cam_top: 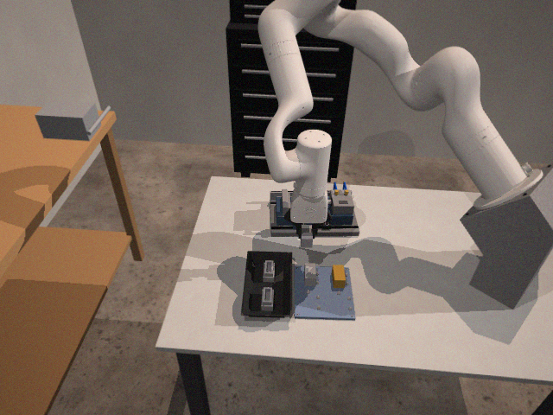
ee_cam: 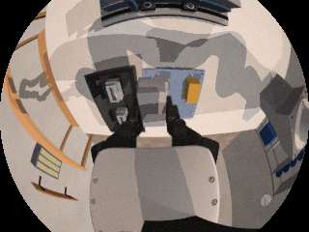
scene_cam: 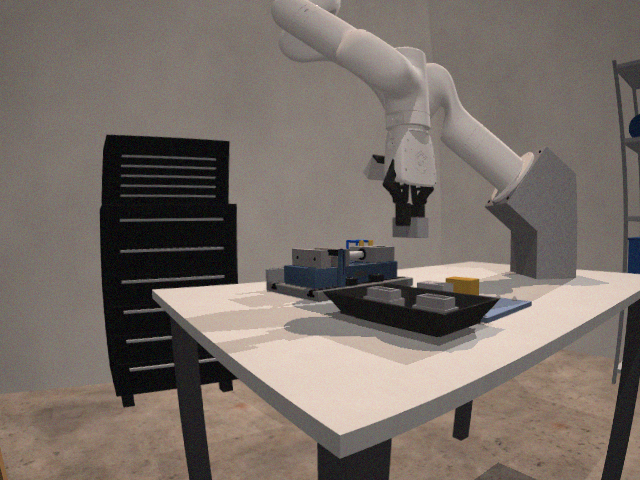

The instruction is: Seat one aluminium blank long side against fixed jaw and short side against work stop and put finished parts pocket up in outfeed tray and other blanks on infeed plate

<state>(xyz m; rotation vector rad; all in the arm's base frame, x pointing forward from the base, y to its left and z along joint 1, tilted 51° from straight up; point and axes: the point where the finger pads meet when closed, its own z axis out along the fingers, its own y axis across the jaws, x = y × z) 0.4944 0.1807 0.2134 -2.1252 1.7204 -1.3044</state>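
My gripper (cam_top: pixel 306 235) is shut on a grey aluminium blank (cam_top: pixel 306 239) and holds it in the air, between the blue infeed plate (cam_top: pixel 325 296) and the vise (cam_top: pixel 312 214). In the exterior view the held blank (scene_cam: pixel 410 227) hangs well above the table, to the right of the vise (scene_cam: pixel 336 268). In the wrist view the blank (ee_cam: pixel 151 103) sits between the fingers. A second aluminium blank (cam_top: pixel 310 273) and a brass blank (cam_top: pixel 338 276) lie on the plate. Two finished parts (cam_top: pixel 269 270) (cam_top: pixel 267 298) lie in the black outfeed tray (cam_top: pixel 267 289). My arm hides much of the vise's opening.
A black tool cabinet (cam_top: pixel 288 89) stands behind the table. The arm's grey base block (cam_top: pixel 513 241) sits at the table's right side. An orange workbench (cam_top: pixel 48 201) stands to the left, apart from the table.
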